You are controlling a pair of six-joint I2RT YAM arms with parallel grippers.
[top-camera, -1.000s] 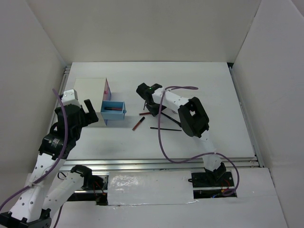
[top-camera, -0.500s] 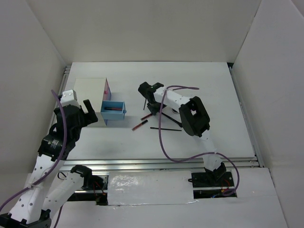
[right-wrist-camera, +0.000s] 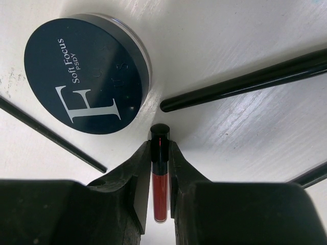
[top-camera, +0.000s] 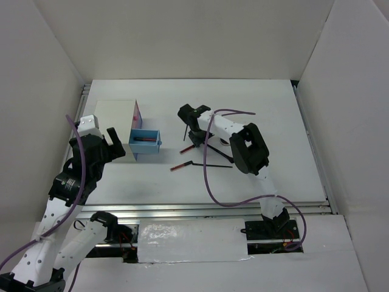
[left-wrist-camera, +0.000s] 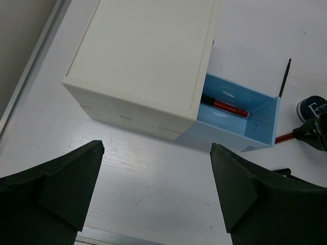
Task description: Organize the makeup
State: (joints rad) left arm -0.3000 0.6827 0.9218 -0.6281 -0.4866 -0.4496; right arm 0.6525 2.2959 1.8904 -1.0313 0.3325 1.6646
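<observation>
Right wrist | right gripper (right-wrist-camera: 159,153) grips red tube (right-wrist-camera: 159,190) | compact (right-wrist-camera: 87,74) perhaps touching

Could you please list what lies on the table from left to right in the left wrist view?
White box → blue drawer → thin black brush → round dark compact.

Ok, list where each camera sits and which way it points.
Top external: fixed above and behind the bases, looking down on the table; left arm and right arm both show.
Left wrist: on the left arm, looking down at the white box and its open blue drawer; open left pincer at the bottom.
Right wrist: close over the table, facing down at a round compact; right pincer shut on a red tube.
Shared: both wrist views show the compact.
</observation>
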